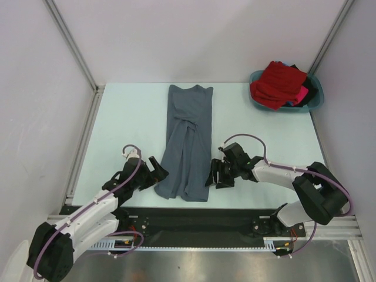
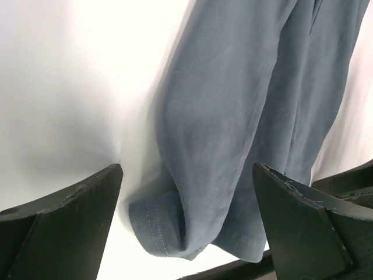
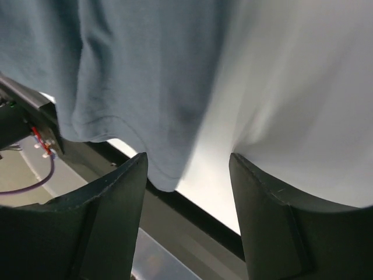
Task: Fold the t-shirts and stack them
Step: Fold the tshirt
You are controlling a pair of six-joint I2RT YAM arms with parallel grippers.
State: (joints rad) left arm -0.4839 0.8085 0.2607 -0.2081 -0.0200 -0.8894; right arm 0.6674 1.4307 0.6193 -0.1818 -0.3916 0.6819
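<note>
The slate-grey t-shirt [image 1: 187,144] lies folded lengthwise into a narrow strip down the middle of the table, hem toward me. My left gripper [image 1: 160,174] is open at the hem's left corner [image 2: 166,224], which sits between its fingers. My right gripper [image 1: 212,175] is open beside the hem's right corner [image 3: 166,166], with the corner near its left finger. Red, pink and dark shirts [image 1: 281,83] are piled in the teal basin [image 1: 315,101] at the back right.
The table's near edge and a black rail [image 1: 200,217] run just below the hem. Metal frame posts [image 1: 70,44] and white walls bound the table on the left, right and back.
</note>
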